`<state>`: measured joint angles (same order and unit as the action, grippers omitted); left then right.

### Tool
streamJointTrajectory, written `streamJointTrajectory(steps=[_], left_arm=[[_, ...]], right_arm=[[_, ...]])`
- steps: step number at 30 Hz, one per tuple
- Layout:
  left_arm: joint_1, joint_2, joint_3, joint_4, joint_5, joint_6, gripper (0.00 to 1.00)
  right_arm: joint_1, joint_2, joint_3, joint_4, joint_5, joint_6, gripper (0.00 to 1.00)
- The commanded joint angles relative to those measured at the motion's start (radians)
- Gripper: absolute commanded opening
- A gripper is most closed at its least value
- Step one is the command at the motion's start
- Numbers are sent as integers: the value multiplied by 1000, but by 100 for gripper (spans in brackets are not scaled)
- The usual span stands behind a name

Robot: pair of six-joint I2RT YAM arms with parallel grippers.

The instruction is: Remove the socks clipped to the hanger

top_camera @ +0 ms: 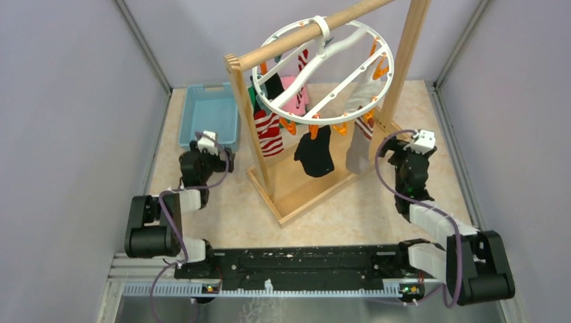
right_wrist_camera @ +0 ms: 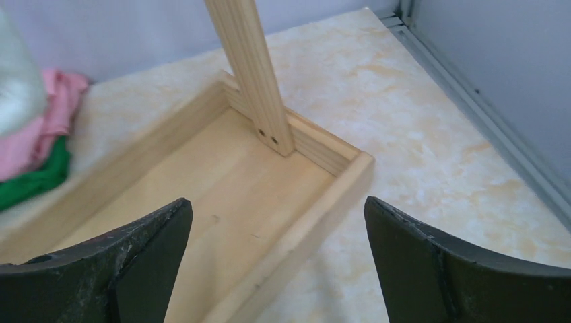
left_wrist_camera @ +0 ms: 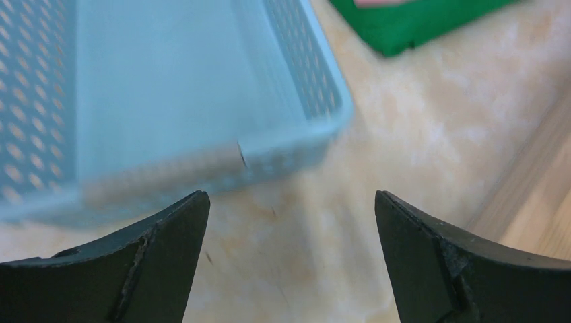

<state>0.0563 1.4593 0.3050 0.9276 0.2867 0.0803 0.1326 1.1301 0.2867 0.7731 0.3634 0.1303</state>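
Note:
The round white hanger (top_camera: 323, 70) hangs by its hook from the rod of a light wooden stand (top_camera: 303, 185). Several socks are clipped under it: a red-and-white striped sock (top_camera: 269, 131), a black sock (top_camera: 315, 151), and a grey sock (top_camera: 360, 145); pink (top_camera: 295, 94) and green (top_camera: 254, 101) cloths lie on the table behind the stand. My left gripper (left_wrist_camera: 291, 202) is open and empty over the table in front of a blue basket (left_wrist_camera: 168, 87). My right gripper (right_wrist_camera: 277, 205) is open and empty above the right end of the stand's base (right_wrist_camera: 323, 158).
The blue basket (top_camera: 210, 116) stands at the back left, beside the stand. The stand's right post (right_wrist_camera: 252, 74) rises just ahead of the right gripper. Grey walls enclose the table on both sides and behind.

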Motion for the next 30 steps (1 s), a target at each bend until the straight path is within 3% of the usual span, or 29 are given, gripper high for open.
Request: streamJointTrajectory(steps=[1,5,9,13,16,21,26,30], left_arm=[[52,-130,315,-560,72,15,99],[196,-153,457,-797,306,-59,99],[230,-120,613,-988,311,-54,99],[225,-16,717,-1040,321,-7,99],[225,95,831,-1115,254,-23,99],[243,278,1073,-1292,98,-67,99],[252,326,1128,-1297,2,-64,99],[254,350,1134,-1261,-91,-67,99]], right_arm=[[7,-105,93,-300,-122,278,99],[-11,-162,151,-542,-117,691,99],[-4,-217,146,-547,-304,659,99],[176,-285,191,-764,-95,623,99],[366,-324,201,-889,77,631,99],[608,-288,210,-1021,202,760,98],[820,-204,205,-983,271,831,97],[885,-111,206,-904,236,858,96]])
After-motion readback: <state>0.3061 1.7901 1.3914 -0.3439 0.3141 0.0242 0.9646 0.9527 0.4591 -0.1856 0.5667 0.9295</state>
